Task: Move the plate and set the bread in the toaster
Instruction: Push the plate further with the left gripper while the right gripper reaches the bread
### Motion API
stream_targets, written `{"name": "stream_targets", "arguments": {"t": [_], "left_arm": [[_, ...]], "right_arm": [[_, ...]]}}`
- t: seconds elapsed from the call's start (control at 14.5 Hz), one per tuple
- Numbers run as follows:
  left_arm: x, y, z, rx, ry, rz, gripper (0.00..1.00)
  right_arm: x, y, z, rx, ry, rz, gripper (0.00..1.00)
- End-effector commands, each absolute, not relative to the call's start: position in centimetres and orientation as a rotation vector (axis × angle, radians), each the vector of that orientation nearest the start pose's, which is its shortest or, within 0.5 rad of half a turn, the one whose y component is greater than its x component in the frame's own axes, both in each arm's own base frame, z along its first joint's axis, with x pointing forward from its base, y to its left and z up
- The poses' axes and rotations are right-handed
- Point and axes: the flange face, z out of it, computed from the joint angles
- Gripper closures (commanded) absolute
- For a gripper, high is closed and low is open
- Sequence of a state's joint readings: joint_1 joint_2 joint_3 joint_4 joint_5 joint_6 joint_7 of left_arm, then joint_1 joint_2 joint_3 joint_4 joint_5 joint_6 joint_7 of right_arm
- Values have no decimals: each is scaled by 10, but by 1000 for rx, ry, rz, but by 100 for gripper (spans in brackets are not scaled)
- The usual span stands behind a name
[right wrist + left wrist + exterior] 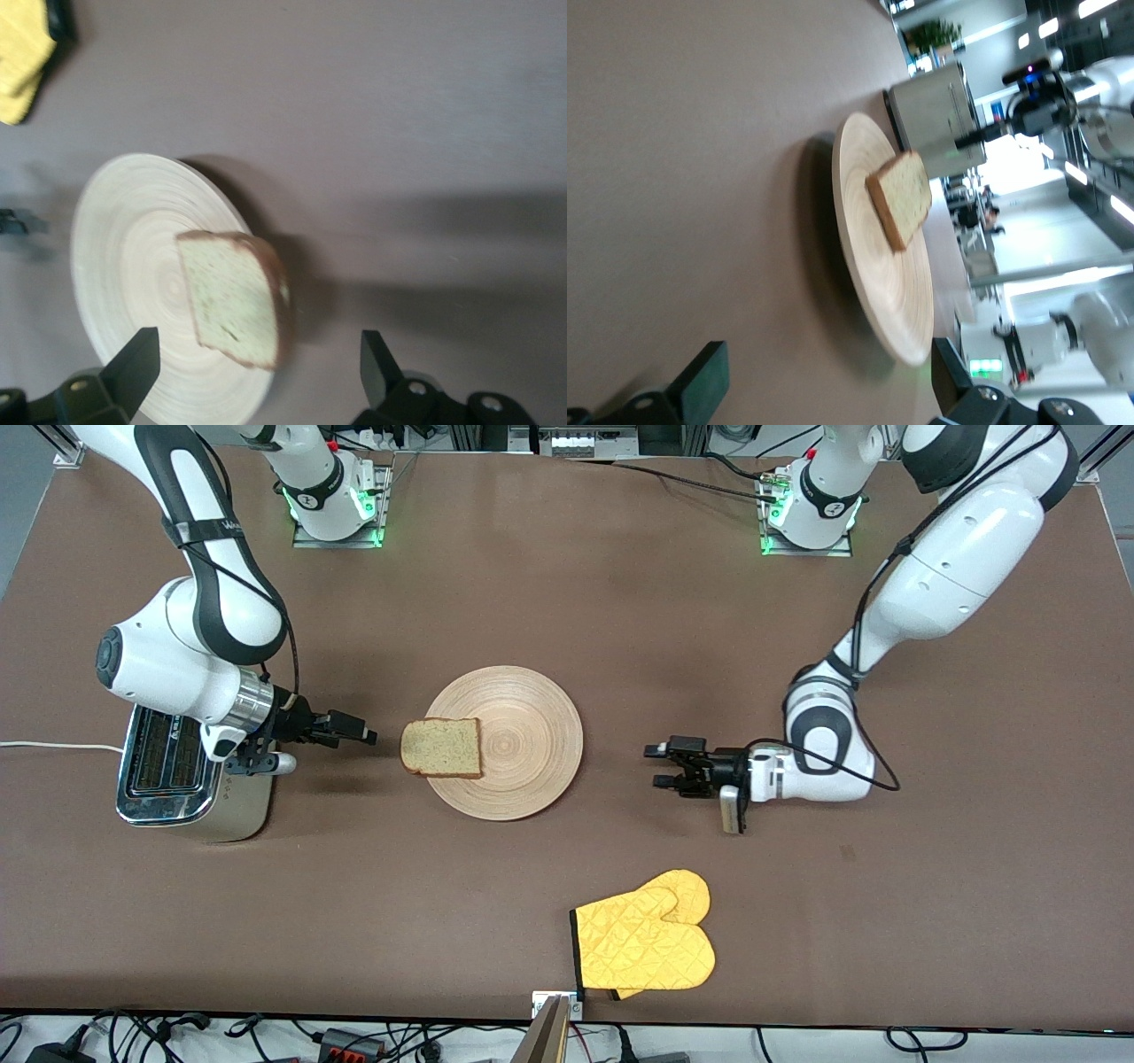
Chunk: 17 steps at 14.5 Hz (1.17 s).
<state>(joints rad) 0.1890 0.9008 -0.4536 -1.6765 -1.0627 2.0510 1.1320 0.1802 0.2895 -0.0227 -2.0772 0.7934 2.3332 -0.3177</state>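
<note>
**Front view: both claws wide and empty, bread waiting on the plate edge**

Front view shows the right claw spread wide and holding nothing, well above the surface between the toaster and the bread, pointed at the slice. That line-up suggests it is set to take the bread next. The left claw is also wide and empty, low over the surface at the plate's side toward the left arm's end, apart from the rim; it looks to have nothing more to do with the plate for now.

The bread lies flat on the plate, overhanging the rim on the side toward the toaster. That overhang probably leaves an edge free for fingers to close on. The toaster stands at the right arm's end of the surface, slots up, partly under the right arm. A yellow mitt lies nearer the front camera, well apart.

Only the front view gives the whole layout and the mitt's full shape. The left wrist view alone shows the plate's thin raised rim from the side, with the toaster and the right claw in line past the bread. The right wrist view shows the bread's crust edge jutting off the plate between its own fingers.
</note>
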Motion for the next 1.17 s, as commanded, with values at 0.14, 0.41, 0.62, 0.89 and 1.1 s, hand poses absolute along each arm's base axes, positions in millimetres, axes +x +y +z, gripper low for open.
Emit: {"name": "stream_targets", "arguments": {"t": [0.14,0.41,0.62,0.89,1.1], "left_arm": [[637,-139,156,1910,-725,-148,0],[661,-92,203,2061,-859,-363,0],[669,-74,239,2219,-923,-539,0],[668,-94,328,2545,-966,-628,0],[652,-109,402,2813,-957,-690,0]], "right_arm": [[558,105,237,-2418,142,-127,0],[551,109,207,-2397,57,-158,0],[548,119,201,-2409,18,-153,0],[542,128,185,-2417,-114,-157,0],[542,126,182,-2417,-123,-157,14]]}}
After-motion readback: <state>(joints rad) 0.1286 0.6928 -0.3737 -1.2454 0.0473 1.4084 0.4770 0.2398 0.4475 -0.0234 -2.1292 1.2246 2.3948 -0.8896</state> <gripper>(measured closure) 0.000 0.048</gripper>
